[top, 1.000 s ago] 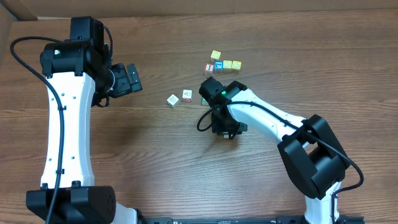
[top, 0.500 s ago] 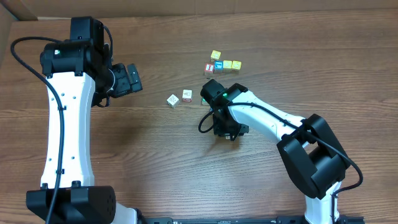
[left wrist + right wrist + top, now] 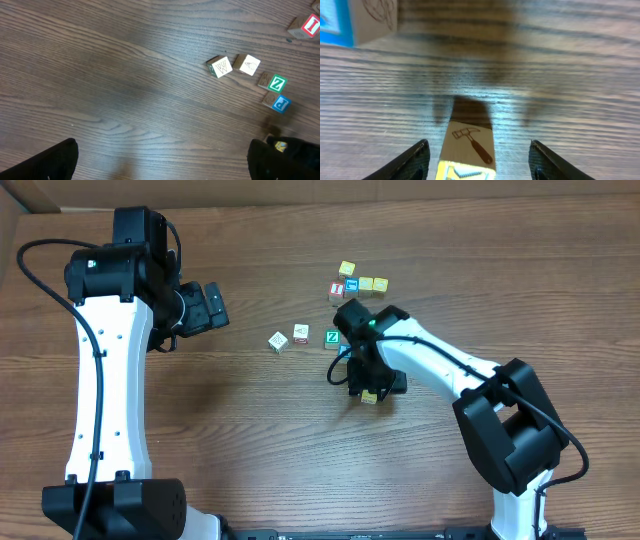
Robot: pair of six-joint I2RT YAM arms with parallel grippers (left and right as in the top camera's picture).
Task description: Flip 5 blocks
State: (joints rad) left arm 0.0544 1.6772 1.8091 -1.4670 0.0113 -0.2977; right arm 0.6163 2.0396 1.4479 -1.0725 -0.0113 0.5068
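Overhead: my left gripper point(image 3: 213, 305) hangs up left over the table point(image 3: 200, 430), well apart from every block. My right gripper point(image 3: 368, 385) is low at mid-table, with the yellow block point(image 3: 369, 396) right at its tips. The green Z block point(image 3: 332, 337) lies just up-left of that. The left whitish block point(image 3: 278, 341) and right whitish block point(image 3: 301, 333) sit beside each other further left. The red-lettered cube point(image 3: 337, 290) and its cluster are further up.

Left wrist: the fingers point(image 3: 55, 160) sit at the two bottom corners with only bare wood between them, so they are spread wide and carry nothing. The whitish pair is upper right, side by side. The Z is just below-right of them, and the blue P block point(image 3: 281, 103) is close under the Z. The yellow block is at the lower right edge, against the dark right gripper.

Right wrist: the fingers point(image 3: 415, 160) are parted, and the yellow block stands on the table between them, hammer drawing facing the camera. Wood grain shows on both sides of it, so the jaws are apart and grip nothing. The P block pokes in at the top-left corner, cut off.
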